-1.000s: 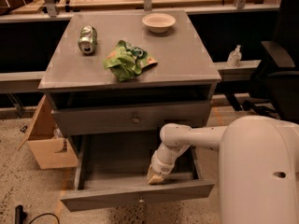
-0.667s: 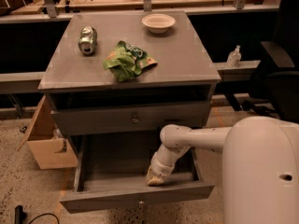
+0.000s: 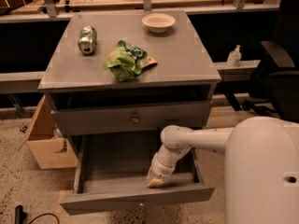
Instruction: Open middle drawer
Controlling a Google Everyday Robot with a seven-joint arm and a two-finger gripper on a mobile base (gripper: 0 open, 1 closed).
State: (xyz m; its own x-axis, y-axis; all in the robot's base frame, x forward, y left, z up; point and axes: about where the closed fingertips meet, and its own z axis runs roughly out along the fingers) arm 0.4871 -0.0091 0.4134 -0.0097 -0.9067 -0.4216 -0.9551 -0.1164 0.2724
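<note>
Fingers [image 3: 153,183] of the gripper [image 3: 155,181] look pressed together on nothing, tips down inside the middle drawer [image 3: 103,200] and touching the inner face of its front wall. That drawer juts well out beneath the closed upper drawer [image 3: 93,120]. I judge the pull finished or nearly so. The next move calls for lifting the gripper straight up and clear without catching the front wall or the upper drawer's lower edge behind it.
</note>
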